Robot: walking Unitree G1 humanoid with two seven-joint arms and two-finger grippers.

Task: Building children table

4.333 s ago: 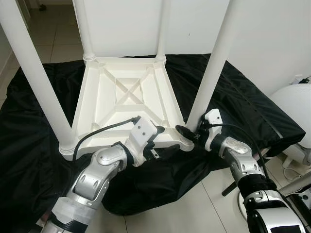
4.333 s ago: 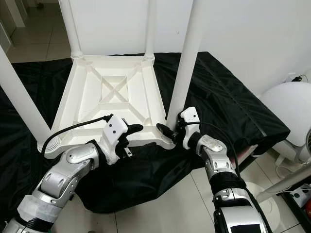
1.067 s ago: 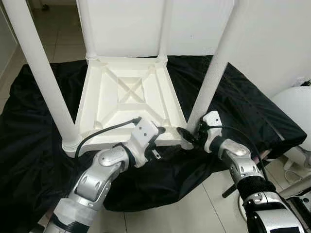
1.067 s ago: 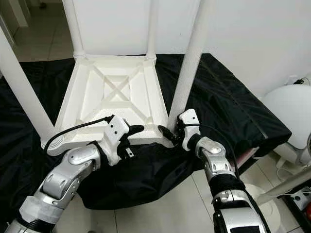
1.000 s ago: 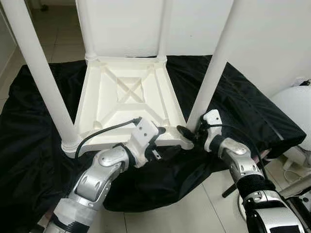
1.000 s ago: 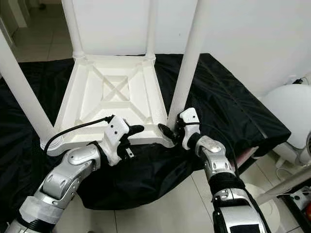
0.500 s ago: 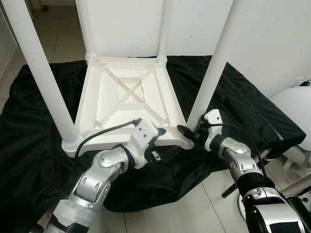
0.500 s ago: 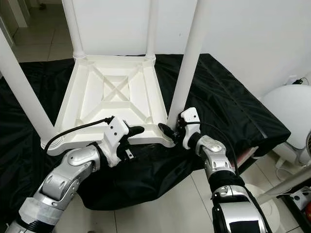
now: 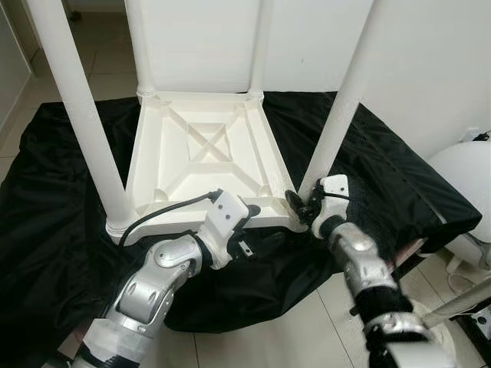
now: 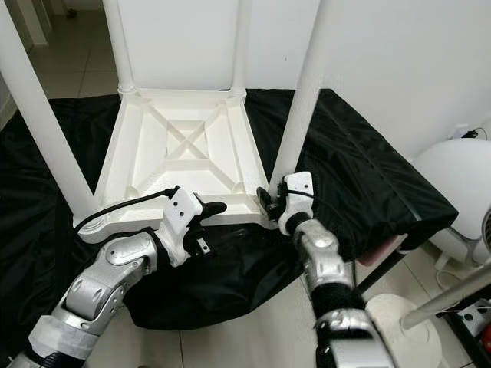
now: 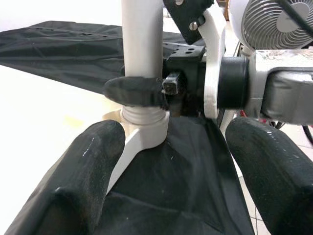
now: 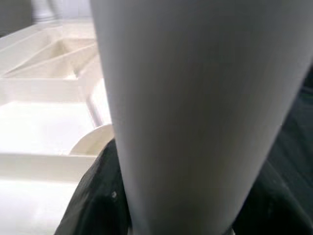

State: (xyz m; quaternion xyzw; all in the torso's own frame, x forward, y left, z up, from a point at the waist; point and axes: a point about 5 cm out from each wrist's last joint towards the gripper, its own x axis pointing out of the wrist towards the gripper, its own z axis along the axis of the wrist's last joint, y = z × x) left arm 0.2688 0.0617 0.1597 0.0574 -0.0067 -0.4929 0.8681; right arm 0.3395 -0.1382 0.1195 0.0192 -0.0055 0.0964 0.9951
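On the black cloth (image 9: 399, 176), your upturned table (image 9: 201, 165) is lying; right gripper (image 9: 299, 207) is clamping the near leg (image 9: 337, 115), left gripper (image 11: 166, 161) is gaping. Over-twisting is risking tipping.

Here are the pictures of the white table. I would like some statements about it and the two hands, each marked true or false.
1. The table lies upside down on a black cloth. True.
2. The right hand grips the base of the near right leg. True.
3. The left hand holds a screwdriver. False: its fingers are open and empty, at the table's near edge.
4. Only two legs are fitted. False: four legs stand up from the corners.
5. A white fan stands nearby. True.
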